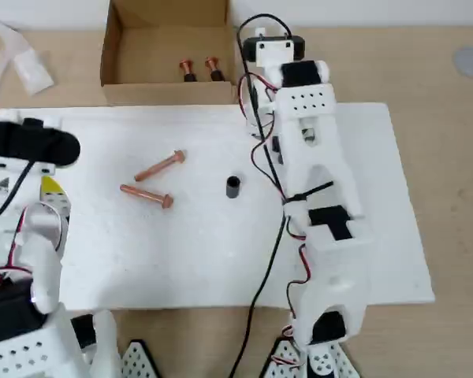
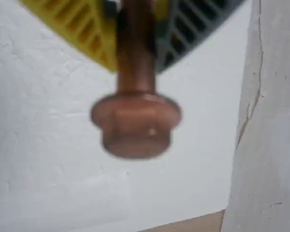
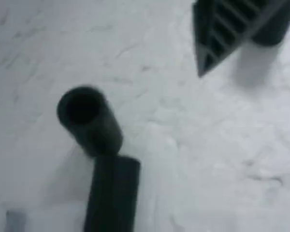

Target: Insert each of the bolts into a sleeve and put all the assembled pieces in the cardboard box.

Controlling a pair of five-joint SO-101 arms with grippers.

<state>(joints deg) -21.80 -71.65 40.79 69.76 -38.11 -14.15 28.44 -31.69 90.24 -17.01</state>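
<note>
Pinching a copper-coloured metal bolt (image 2: 135, 123) by its shank, the left hand (image 2: 135, 21) has its yellow ribbed finger (image 2: 72, 24) and grey ribbed finger (image 2: 193, 29) closed on either side. The bolt head points at the wrist camera, over the white foam sheet (image 2: 48, 159).

High view: the sheet lies on a light wooden surface (image 1: 449, 157), with the left arm (image 1: 31, 260) at the sheet's left edge. Two loose copper bolts (image 1: 159, 167) (image 1: 146, 194) lie near each other on the foam, apart. A short black cylindrical sleeve (image 1: 233, 187) stands upright just to their right, touching neither. The brown cardboard box (image 1: 110, 55) sits past the sheet's far edge. It holds two assembled bolt-in-sleeve pieces (image 1: 188, 69) (image 1: 214, 68) side by side. The white right arm (image 1: 315, 197) extends over the sheet's right part toward the box corner.

Right wrist view: the right hand (image 3: 222, 29) shows one dark ribbed finger, so spread or pressed together, cannot tell. Near it on the foam a black tube sleeve (image 3: 89, 121) has its open bore facing the camera. A second black tube (image 3: 112, 193) lies touching it. A third black cylinder (image 3: 275, 21) sits partly behind the finger.
</note>
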